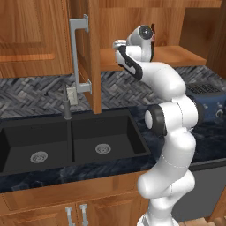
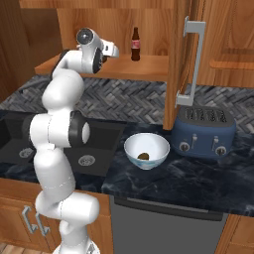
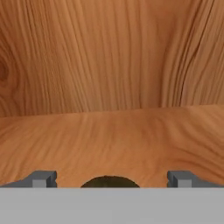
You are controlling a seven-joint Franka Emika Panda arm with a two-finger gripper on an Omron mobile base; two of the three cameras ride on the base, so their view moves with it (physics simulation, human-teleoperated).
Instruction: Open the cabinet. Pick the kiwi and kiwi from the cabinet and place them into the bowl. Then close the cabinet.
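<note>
Pincer [image 3: 111,179] is spread wide, empty, inside the cabinet [image 2: 149,30] just above the shelf [image 3: 113,140]. In the hand view a dark rounded kiwi [image 3: 109,181] top shows between the two grey fingertips [image 3: 43,178], centred in the gap, low at the edge; can't tell if either tip touches it. It lies on the shelf board.

Second kiwi, the one in the bowl [image 2: 143,156]: small olive-brown egg shape at the bottom of the bowl [image 2: 147,149], which sits on the bench [image 2: 188,173] just left of the toaster [image 2: 204,131], well below and right of the pincer.

Cabinet doors stand open; right door [image 2: 184,59] edge-on in the right base view, left door [image 1: 90,53] edge-on in the left base view, each with a long silver bar handle [image 2: 193,62].

Materials: cabinet and shelf are reddish-brown wood with strong wavy grain. Bowl is glossy pale blue-white, round. Bench is dark marbled stone, backsplash [image 2: 124,101] grey herringbone tile. Toaster is blue, rounded, with two knobs. Small cola bottle [image 2: 135,44] with a red label stands upright on the shelf, right of the arm's wrist. Black double sink [image 1: 66,143] is left of the arm.
</note>
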